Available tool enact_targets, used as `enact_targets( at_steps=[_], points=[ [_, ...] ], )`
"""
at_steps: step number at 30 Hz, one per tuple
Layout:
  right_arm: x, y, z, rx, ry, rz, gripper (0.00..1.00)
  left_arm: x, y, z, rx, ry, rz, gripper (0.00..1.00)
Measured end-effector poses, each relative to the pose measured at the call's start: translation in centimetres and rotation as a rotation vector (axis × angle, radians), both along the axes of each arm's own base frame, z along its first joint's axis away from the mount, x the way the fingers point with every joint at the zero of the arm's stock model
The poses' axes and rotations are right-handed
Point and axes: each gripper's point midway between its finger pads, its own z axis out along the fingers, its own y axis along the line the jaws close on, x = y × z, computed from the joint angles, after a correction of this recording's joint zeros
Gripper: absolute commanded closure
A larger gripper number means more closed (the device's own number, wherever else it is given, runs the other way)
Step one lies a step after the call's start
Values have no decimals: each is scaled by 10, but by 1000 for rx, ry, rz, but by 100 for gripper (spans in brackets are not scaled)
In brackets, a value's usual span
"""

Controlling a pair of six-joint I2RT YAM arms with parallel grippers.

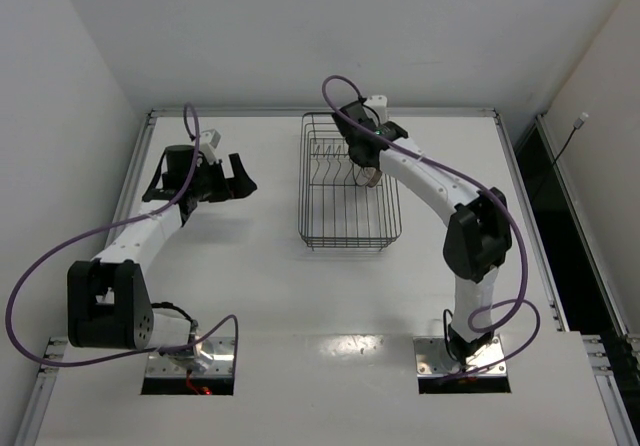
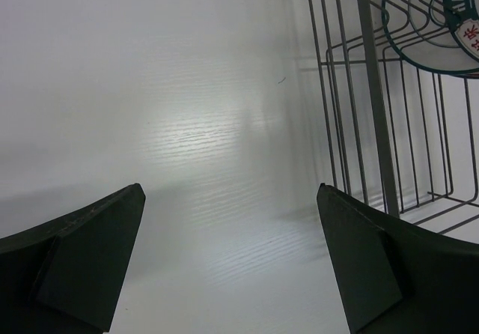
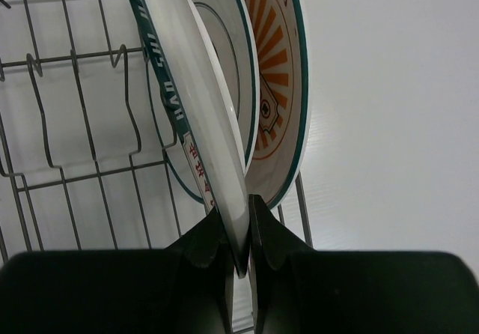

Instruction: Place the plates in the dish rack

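Observation:
In the right wrist view my right gripper (image 3: 247, 233) is shut on the bottom rim of a plate (image 3: 196, 102) with a teal lettered rim, seen edge-on and upright over the dish rack (image 3: 75, 117). Close behind it stand a white plate (image 3: 228, 64) with a thin teal rim and a plate (image 3: 275, 72) with an orange ray design. From above, the right gripper (image 1: 370, 171) hangs over the dish rack (image 1: 345, 216) and partly hides the plates. My left gripper (image 1: 236, 178) is open and holds nothing, left of the rack. In its own view the left gripper (image 2: 230, 195) faces bare table, with rack wires (image 2: 370, 87) and a plate (image 2: 438, 27) at the right.
Upright wire prongs (image 3: 45, 124) fill the rack's left part. The white table (image 1: 250, 286) has raised edges at the back and sides. Purple cables loop from both arms, and the arm bases sit at the near edge.

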Motion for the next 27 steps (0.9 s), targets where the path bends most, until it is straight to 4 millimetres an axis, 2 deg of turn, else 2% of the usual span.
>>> enact_targets(
  at_steps=[9, 18, 23, 27],
  points=[
    [-1, 4, 5, -20, -19, 0, 100, -1, 3, -4, 16, 15, 10, 0],
    [11, 9, 38, 13, -93, -12, 100, -2, 4, -5, 23, 19, 10, 0],
    [9, 9, 31, 13, -79, -13, 100, -1, 4, -6, 24, 19, 12, 0],
    [10, 11, 15, 6, -52, -14, 100, -1, 5, -5, 25, 18, 13, 0]
  ],
)
